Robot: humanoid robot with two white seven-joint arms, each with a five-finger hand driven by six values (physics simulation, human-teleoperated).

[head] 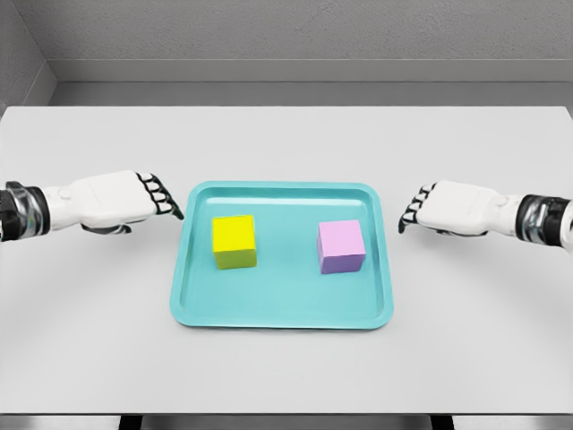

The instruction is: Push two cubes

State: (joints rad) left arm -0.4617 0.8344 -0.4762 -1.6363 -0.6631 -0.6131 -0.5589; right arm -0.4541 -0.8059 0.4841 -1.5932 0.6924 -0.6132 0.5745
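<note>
The left robot hand (pixel 148 199) is hovering over the desk (pixel 89 340) just outside the left rim of the teal tray (pixel 282 315), near its far-left corner. Its fingers are lying extended and slightly drooped, holding nothing. The right robot hand (pixel 428 208) is mirroring this posture just outside the tray's right rim, fingers likewise relaxed and empty. Neither hand is touching the tray or a cube.

The tray is sitting at the middle of the desk, well clear of all four desk edges. Inside it, the yellow cube (pixel 235 241) is resting on the left half of the tray floor and the pink cube (pixel 341 246) on the right half. The two cubes are standing well apart, each upright and flat on one face, each clear of the rims.

Handling assessment: both cubes are appearing rigid, with flat, smooth faces, and are probably light. No grasp is required. Contact is best made with the fingertips against the outer vertical face of each cube, low and centred, so that the cube slides rather than tips or rotates. The tray floor is looking glossy, so friction is likely low and a cube may overshoot. The raised rim must be cleared by each hand before descent; a snagged finger could shift the whole tray.
</note>
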